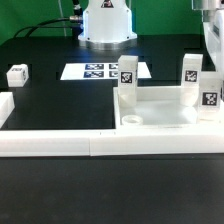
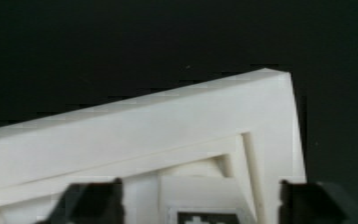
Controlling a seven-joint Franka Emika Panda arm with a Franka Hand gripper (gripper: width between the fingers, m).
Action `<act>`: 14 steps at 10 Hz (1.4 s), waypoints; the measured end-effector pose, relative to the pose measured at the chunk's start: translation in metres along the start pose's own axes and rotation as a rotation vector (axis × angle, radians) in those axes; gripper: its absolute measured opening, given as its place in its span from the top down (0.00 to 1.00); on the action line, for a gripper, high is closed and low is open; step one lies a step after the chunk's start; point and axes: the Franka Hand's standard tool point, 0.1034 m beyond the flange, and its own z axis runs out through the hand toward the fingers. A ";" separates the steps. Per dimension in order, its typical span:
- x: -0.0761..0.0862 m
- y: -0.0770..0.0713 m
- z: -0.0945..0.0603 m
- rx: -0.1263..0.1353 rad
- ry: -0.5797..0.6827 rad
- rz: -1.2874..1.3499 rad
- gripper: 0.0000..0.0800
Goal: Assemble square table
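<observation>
big white plastic square slab with a raised rim (image 1: 155, 112) sits at the exterior view's right, short white tagged block legs (image 1: 127, 75) upright on it. gripper (image 2: 197, 205) is spread apart, clamping nothing. risk imo: lifting away crooked could knock 1 leg loose.

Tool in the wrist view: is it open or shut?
Open. The fingers of the tool stand wide apart before the slab, and neither finger visibly grips anything.
</observation>
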 end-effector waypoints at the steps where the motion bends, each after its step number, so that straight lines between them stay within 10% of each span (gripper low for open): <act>1: -0.001 0.000 -0.001 0.000 0.013 -0.285 0.27; 11: 0.023 -0.006 0.001 -0.026 0.060 -1.317 0.19; 14: 0.023 -0.005 0.002 -0.024 0.060 -1.276 0.65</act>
